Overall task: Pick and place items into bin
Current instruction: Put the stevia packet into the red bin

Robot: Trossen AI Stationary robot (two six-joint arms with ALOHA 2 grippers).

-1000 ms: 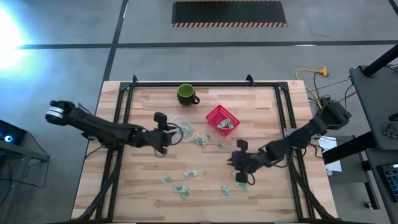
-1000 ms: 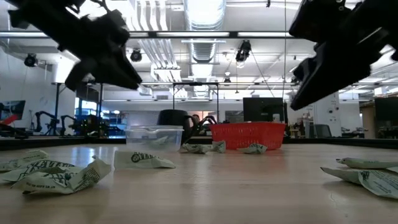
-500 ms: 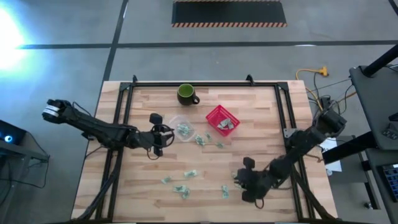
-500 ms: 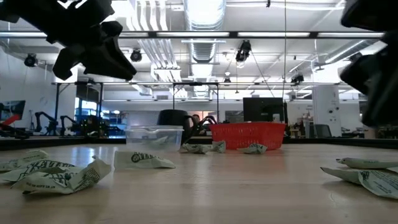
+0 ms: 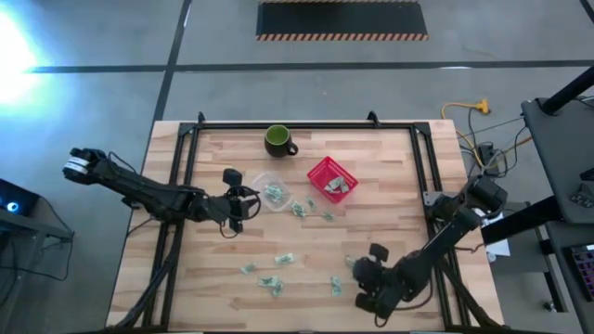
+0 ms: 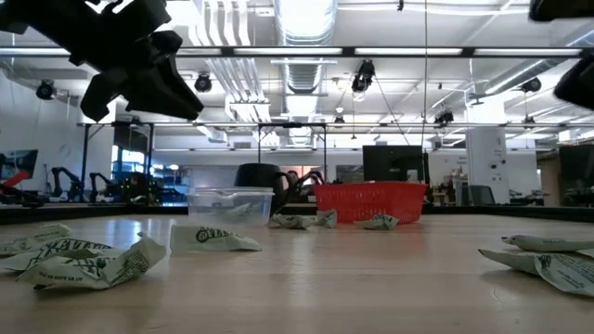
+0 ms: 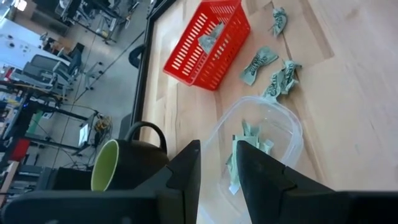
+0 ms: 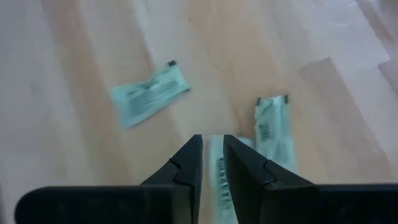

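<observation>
Your right gripper (image 8: pixel 212 163) sat near the table's front edge, fingers a narrow gap apart, a pale green-and-white crumpled wrapper (image 8: pixel 219 177) showing between them; couldn't tell if it was gripped. Left gripper (image 7: pixel 217 167), slightly parted and empty, hovered beside the clear plastic tub (image 7: pixel 287 125) holding wrappers. Red mesh basket (image 5: pixel 322 175) sat beyond.

Pale planked wood tabletop (image 5: pixel 306 250), smooth and matt. Clear glossy plastic container (image 7: pixel 261 146); red slotted plastic basket (image 7: pixel 199 46). Crinkled paper-like wrappers (image 8: pixel 149 94).

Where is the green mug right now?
High view: the mug stands near the table's far edge, left of the red basket, behind the clear tub.
</observation>
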